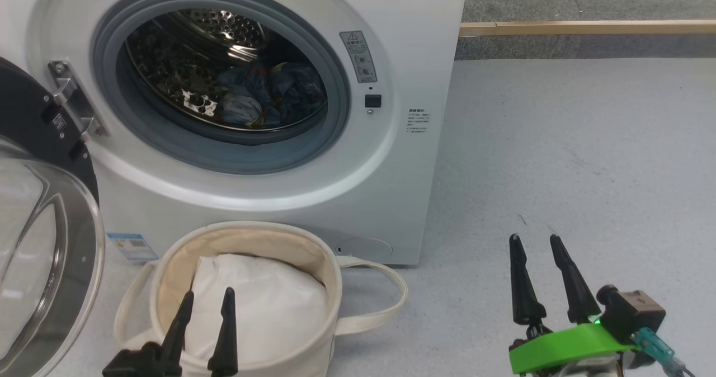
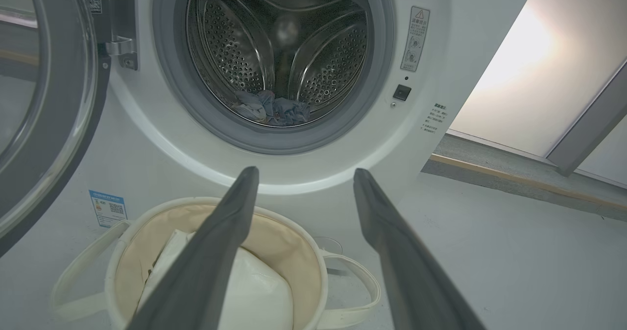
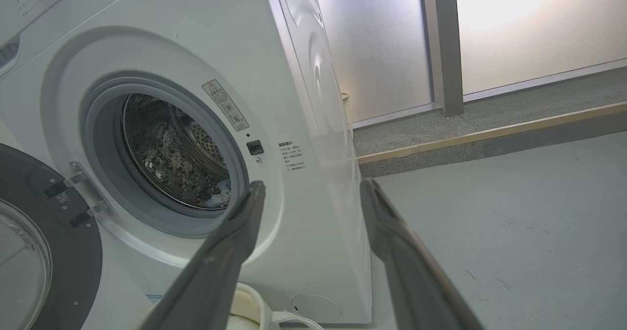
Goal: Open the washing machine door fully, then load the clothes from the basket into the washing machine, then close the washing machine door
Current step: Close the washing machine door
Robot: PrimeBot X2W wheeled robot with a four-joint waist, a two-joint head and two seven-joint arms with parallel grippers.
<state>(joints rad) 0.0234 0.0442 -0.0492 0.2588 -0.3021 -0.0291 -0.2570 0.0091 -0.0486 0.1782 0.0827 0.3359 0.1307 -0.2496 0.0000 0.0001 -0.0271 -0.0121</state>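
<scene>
The washing machine (image 1: 391, 159) stands with its door (image 1: 22, 108) swung wide open to the left, black rim and clear glass facing me. The clothes (image 1: 268, 94), a crumpled bluish garment, lie at the bottom of the steel drum; they also show in the left wrist view (image 2: 272, 109). In front of the washer sits the cream basket (image 1: 330, 287), holding a plain white cloth (image 1: 268, 304). My left gripper (image 1: 208, 293) hovers open over the basket, empty. My right gripper (image 1: 534, 238) is open and empty above the floor, right of the washer.
Grey floor stretches to the right of the washer. A low wooden-edged step (image 1: 587, 28) runs along the back, with frosted panels (image 3: 534, 26) behind it. The open door juts out at the left, near my left arm.
</scene>
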